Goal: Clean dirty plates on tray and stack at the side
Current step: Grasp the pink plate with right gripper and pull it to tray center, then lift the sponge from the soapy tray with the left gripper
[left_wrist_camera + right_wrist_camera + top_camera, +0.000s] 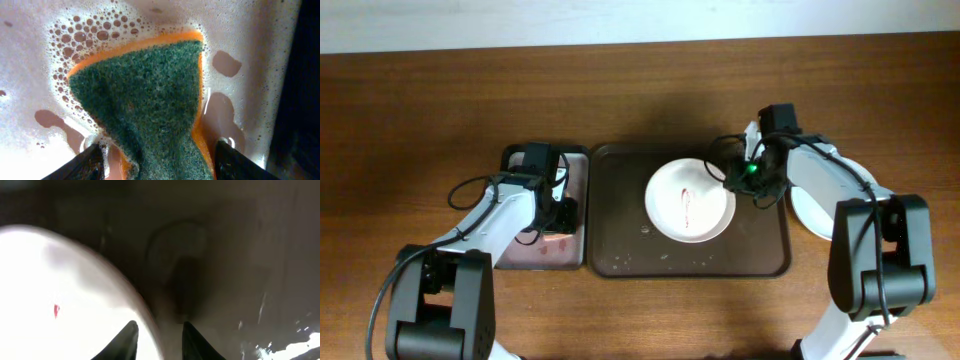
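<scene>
Left claw (558, 212), seen from overhead, reaches down into the small pink-bottomed tray (535, 255) at the left of the bench (640, 90). The right claw (735, 178) sits at the right edge of a pale plate (670, 205), which lies in the large dark tray (620, 250) and carries a thin red smear. A second plate (810, 215) rests on the bench just right of that tray, partly under the right arm.

From the left wrist, the left claw (162, 160) is part open around a green-and-orange sponge (145, 95). Its fingers (90, 160) straddle the near end in foamy water.

From the right wrist, the picture is blurred. The right claw (157, 337) is narrow, and the plate (60, 295) rim runs between its fingers (127, 337) over the tray (240, 255) floor. I cannot tell whether it grips the rim.
</scene>
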You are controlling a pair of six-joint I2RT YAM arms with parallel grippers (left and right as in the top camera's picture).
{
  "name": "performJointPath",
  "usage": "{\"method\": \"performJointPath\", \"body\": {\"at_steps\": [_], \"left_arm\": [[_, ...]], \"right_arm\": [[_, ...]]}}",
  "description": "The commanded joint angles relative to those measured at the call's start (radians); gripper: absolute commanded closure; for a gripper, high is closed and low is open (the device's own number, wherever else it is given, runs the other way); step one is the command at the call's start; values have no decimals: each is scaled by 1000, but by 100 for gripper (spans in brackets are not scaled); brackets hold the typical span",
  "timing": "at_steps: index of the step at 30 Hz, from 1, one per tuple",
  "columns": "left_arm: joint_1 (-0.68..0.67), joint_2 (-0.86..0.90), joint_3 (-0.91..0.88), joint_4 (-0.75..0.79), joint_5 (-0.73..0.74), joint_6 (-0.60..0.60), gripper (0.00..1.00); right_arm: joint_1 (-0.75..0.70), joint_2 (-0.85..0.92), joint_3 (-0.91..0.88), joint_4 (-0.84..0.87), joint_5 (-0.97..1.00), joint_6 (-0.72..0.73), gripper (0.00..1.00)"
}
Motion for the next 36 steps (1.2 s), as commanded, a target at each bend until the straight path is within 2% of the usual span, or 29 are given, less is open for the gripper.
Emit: {"method": "performJointPath", "body": {"at_steps": [1,3,5,6,9,13,17,19,21,23,24,30,36], "left_arm": [[6,6,11,-2,8,-3,34],[6,6,11,-2,8,-3,34],[6,6,11,-3,8,-3,35],[6,6,11,-5,8,-3,34],[6,6,11,-5,8,-3,35],[6,6,25,-2,7,-3,41],[6,6,49,1,8,-3,43],[6,6,49,10,7,-3,49],[6,6,49,27,7,-3,50],[6,6,64,14,7,-24,62],[6,6,87,-14,7,-47,64],[6,7,109,-69,7,-108,62],[6,8,40,-23,7,-111,60]], "right_arm": [[23,9,-2,-39,35,-22,71],[36,10,-3,-54,41,-30,71],[44,10,-3,-55,43,-29,92],[44,10,-3,-62,43,-27,96],[44,10,-3,-104,47,60,96],[44,10,-3,-167,45,191,96],[45,10,-3,-180,45,194,96],[45,10,-3,-180,45,194,96],[45,10,-3,-181,46,193,96],[45,10,-3,-181,46,193,96],[45,10,-3,-181,46,193,96],[45,10,-3,-182,46,193,96],[45,10,-3,-188,46,193,96]]}}
